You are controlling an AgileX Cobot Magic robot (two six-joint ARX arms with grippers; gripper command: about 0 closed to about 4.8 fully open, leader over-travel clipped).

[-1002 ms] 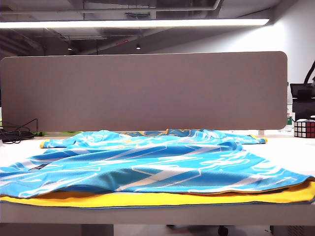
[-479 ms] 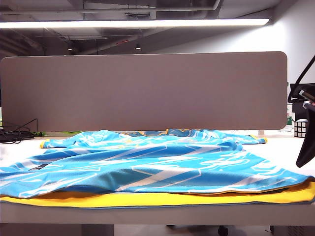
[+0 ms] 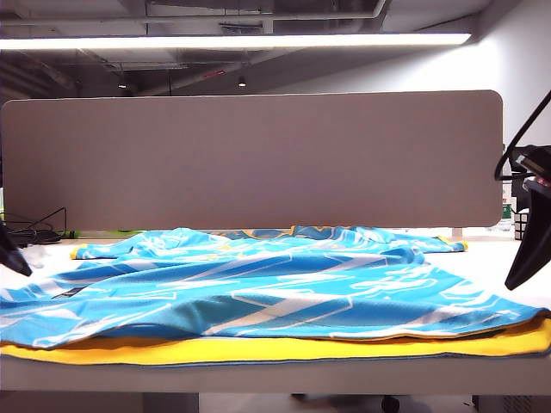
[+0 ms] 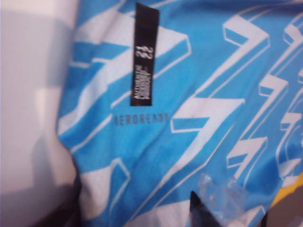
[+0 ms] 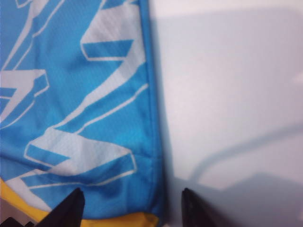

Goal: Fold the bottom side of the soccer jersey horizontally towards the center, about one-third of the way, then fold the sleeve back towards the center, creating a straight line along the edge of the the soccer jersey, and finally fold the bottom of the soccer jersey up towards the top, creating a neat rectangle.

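At the far left edge of the exterior view, the left claw [image 3: 10, 255] shows only as a dark finger hanging over the counter [image 3: 495, 251] just beside the jersey's left side. Its wrist view looks down on blue fabric with white streaks, a black label [image 4: 145, 54] sewn onto it and small dark lettering below; one dark fingertip and a clear pad [image 4: 222, 201] hover over the cloth with nothing between them, so the left claw is released.

Across the middle, the soccer jersey [image 3: 275, 288] lies spread over the white counter, sky blue with white streaks, rumpled into low folds. A yellow band runs along its near edge, close to the counter's near lip. Its sleeves reach out at the far side, left and right, each ending in yellow trim. A grey divider panel [image 3: 250, 159] stands behind it.

On the right, the right claw [image 3: 527, 262] hangs as a dark finger above the counter near the jersey's right edge. In its wrist view, two dark fingertips [image 5: 71, 208] stand wide apart, straddling the jersey's blue hem near the yellow corner, gripping nothing: released. A Rubik's cube [image 3: 519, 225] peeks out behind that arm, far right.
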